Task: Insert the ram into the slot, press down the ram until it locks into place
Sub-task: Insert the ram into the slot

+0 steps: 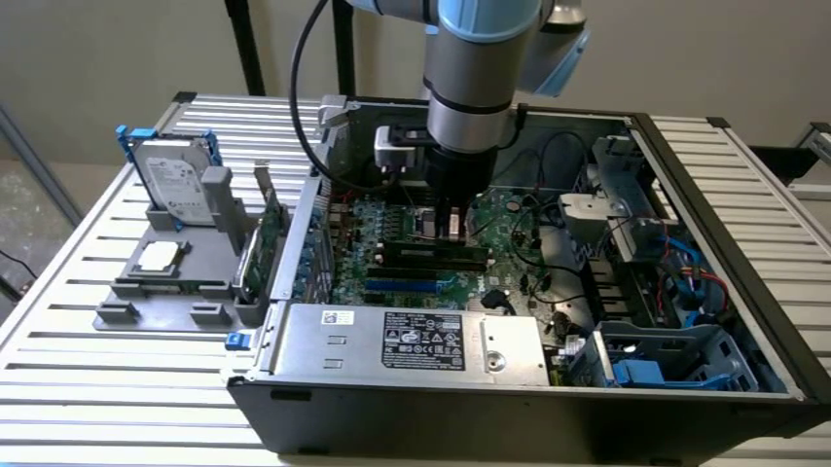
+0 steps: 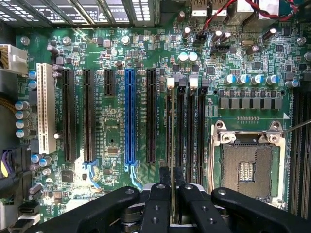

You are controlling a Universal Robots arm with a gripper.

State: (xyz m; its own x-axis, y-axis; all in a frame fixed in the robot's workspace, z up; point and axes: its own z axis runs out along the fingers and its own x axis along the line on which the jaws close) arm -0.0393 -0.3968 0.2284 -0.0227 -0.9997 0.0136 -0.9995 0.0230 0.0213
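Observation:
The ram (image 2: 172, 145) shows edge-on as a thin line running lengthwise between my black fingers (image 2: 158, 206). My gripper (image 2: 173, 194) is shut on it. The ram's edge lines up with the slot (image 2: 170, 83), the long black socket with a white end latch, outermost of several parallel ones beside the processor socket. How deep the ram sits in the slot I cannot tell. In the exterior view my gripper (image 1: 449, 232) reaches straight down into the open computer case, with the ram (image 1: 429, 255) directly under it on the green motherboard (image 1: 389, 282).
A bright blue socket (image 2: 129, 116) and black expansion sockets run parallel nearby, and the silver-framed processor socket (image 2: 248, 165) sits close on the other side. The power supply (image 1: 415, 341), drive cages (image 1: 649, 233) and case walls box the arm in. Outside, a grey fixture (image 1: 169, 272) holds a hard drive (image 1: 175, 185).

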